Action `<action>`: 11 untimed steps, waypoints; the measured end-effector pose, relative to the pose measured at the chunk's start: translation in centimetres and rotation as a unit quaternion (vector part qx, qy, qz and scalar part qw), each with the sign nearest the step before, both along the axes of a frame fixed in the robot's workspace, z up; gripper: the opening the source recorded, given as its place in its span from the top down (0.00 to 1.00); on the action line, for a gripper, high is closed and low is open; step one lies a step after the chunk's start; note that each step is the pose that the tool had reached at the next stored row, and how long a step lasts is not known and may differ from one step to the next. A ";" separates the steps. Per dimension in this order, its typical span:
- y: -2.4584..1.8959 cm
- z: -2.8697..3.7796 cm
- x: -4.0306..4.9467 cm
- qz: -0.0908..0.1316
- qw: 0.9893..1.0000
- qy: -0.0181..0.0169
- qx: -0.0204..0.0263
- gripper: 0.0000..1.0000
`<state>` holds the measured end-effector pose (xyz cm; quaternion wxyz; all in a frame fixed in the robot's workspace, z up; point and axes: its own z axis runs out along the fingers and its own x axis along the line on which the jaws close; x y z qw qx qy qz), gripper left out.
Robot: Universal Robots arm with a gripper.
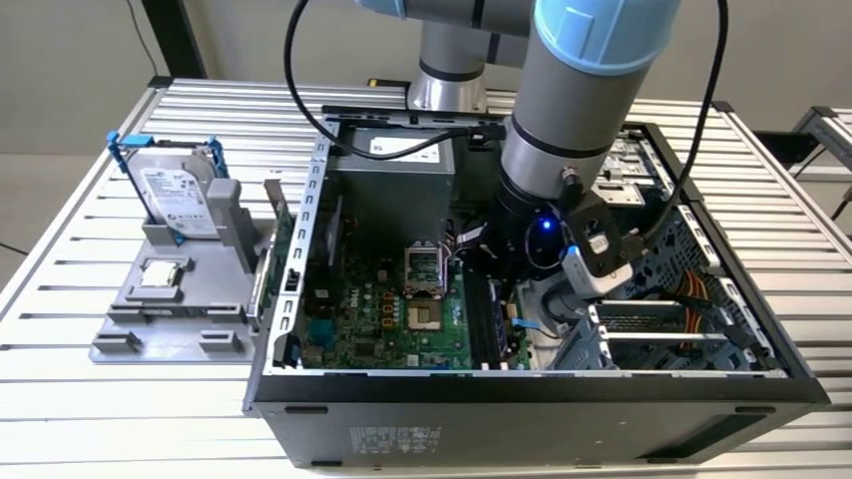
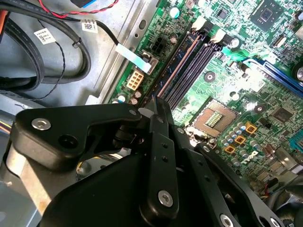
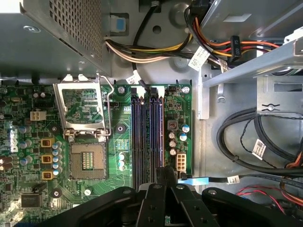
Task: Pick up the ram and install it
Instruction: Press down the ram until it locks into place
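the tool (image 3: 163,182), fingers pressed together on the ram (image 2: 177,64), holds it down over a black slot (image 3: 137,137), apparently mid-install, seating unconfirmed.

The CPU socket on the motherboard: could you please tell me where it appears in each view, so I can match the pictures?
Exterior view: the CPU socket sits mid-board inside the case, to the exterior view's left of the arm.
First wrist view: it lies between the yellow components and the memory slots.
Second wrist view: it lies beside the same slots.
Shared landmark: the memory slots.
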<state>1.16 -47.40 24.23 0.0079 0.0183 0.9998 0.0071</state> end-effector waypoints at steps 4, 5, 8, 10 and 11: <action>0.00 0.02 0.00 0.000 1.000 0.000 0.000 1.00; 0.00 0.03 0.00 0.001 1.000 0.000 0.000 1.00; 0.00 0.02 0.00 0.007 1.000 0.000 0.000 1.00; 0.00 0.03 0.00 0.015 1.000 0.000 0.000 1.00; 0.00 0.03 0.00 0.020 1.000 0.000 0.000 1.00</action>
